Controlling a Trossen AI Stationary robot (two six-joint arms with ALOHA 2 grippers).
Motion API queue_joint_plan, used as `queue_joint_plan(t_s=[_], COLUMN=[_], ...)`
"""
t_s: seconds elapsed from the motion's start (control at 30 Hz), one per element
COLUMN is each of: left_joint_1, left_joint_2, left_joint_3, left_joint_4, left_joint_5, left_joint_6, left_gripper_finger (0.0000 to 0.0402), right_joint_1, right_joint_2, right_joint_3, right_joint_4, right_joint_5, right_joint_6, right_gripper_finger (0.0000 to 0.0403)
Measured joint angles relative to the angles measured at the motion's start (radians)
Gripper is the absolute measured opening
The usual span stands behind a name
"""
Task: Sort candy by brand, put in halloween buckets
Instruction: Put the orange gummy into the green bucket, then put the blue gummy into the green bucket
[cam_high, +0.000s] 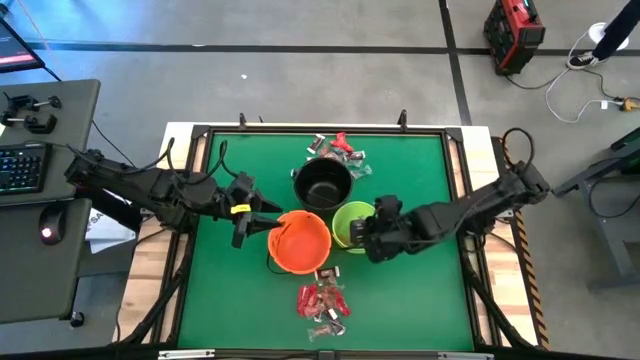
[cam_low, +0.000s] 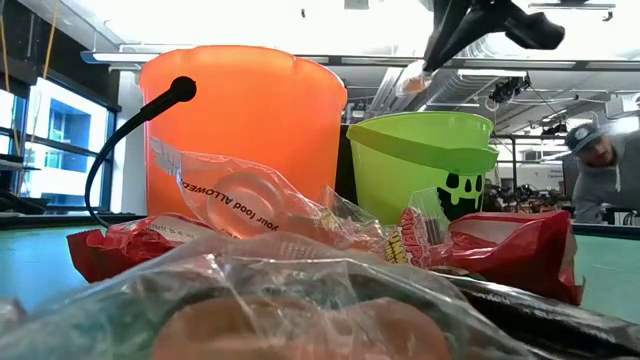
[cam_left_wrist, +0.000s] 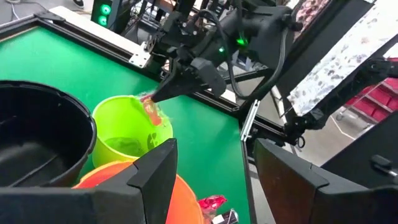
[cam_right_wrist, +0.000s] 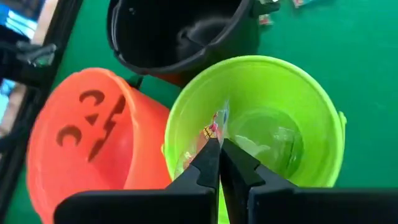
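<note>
Three buckets stand close together mid-table: black (cam_high: 322, 183) farthest, orange (cam_high: 302, 241) nearer, lime green (cam_high: 350, 222) to its right. My right gripper (cam_right_wrist: 219, 146) hovers over the green bucket (cam_right_wrist: 273, 130), shut on a small pale candy with red and yellow print (cam_right_wrist: 214, 127). The low view also shows it above the green bucket (cam_low: 420, 160). My left gripper (cam_high: 262, 225) is open at the orange bucket's left rim, and I cannot tell if it touches. Loose candy lies in a far pile (cam_high: 338, 150) and a near pile (cam_high: 322, 300). My right gripper pinches the candy by the end of its wrapper (cam_left_wrist: 148, 99) between its two fingertips, slanting down from the table's right side. The candy (cam_low: 410, 78) is lifted clear and hangs below the tips, above the green bucket's open mouth.
The near candy pile fills the foreground of the low view, red wrappers (cam_low: 500, 250) among clear ones. The black bucket (cam_right_wrist: 174, 31) touches the other two. A raised dark frame (cam_high: 460, 140) borders the green mat. A person (cam_low: 600, 170) is in the room beyond.
</note>
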Motion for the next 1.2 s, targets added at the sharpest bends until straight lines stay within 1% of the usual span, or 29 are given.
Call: queue_joint_plan(t_s=[0.23,0.33,0.43,0.6,0.7,0.8,0.87,0.93,1.0,1.07,1.13,1.2], left_joint_1=[0.0,0.0,0.0,0.012,0.044,0.127,0.205,0.293,0.392,0.494,0.594,0.676], left_joint_2=[0.0,0.0,0.0,0.0,0.0,0.0,0.006,0.022,0.052,0.094,0.14,0.185], left_joint_3=[0.0,0.0,0.0,0.001,0.019,0.07,0.118,0.168,0.218,0.251,0.264,0.264], left_joint_4=[0.001,0.006,0.006,0.006,-0.003,-0.019,-0.055,-0.114,-0.185,-0.234,-0.25,-0.24], left_joint_5=[0.0,0.0,0.0,0.0,0.01,0.081,0.117,0.145,0.175,0.233,0.331,0.434], left_joint_6=[-0.009,-0.008,-0.006,0.028,0.031,0.069,0.103,0.145,0.189,0.216,0.221,0.221], left_gripper_finger=[0.0202,0.0202,0.0202,0.0202,0.0202,0.0202,0.0202,0.0202,0.0202,0.0202,0.0202,0.0202], right_joint_1=[-0.028,-0.038,-0.046,-0.065,-0.074,-0.083,-0.098,-0.138,-0.202,-0.288,-0.393,-0.512], right_joint_2=[0.0,0.0,0.0,0.0,-0.014,-0.061,-0.095,-0.129,-0.158,-0.173,-0.178,-0.178], right_joint_3=[0.0,0.0,0.0,0.0,-0.001,-0.001,-0.001,-0.001,-0.001,0.0,0.0,-0.001], right_joint_4=[-0.058,-0.056,-0.048,-0.037,-0.011,0.033,0.035,0.016,-0.031,-0.094,-0.145,-0.155], right_joint_5=[-0.03,-0.046,-0.055,-0.099,-0.096,-0.043,-0.022,-0.028,-0.055,-0.104,-0.154,-0.221], right_joint_6=[-0.086,-0.13,-0.166,-0.189,-0.197,-0.198,-0.177,-0.169,-0.188,-0.241,-0.33,-0.468], right_gripper_finger=[0.0,0.0015,0.0054,0.0152,0.0199,0.0224,0.0228,0.0228,0.0227,0.0228,0.0228,0.0228])
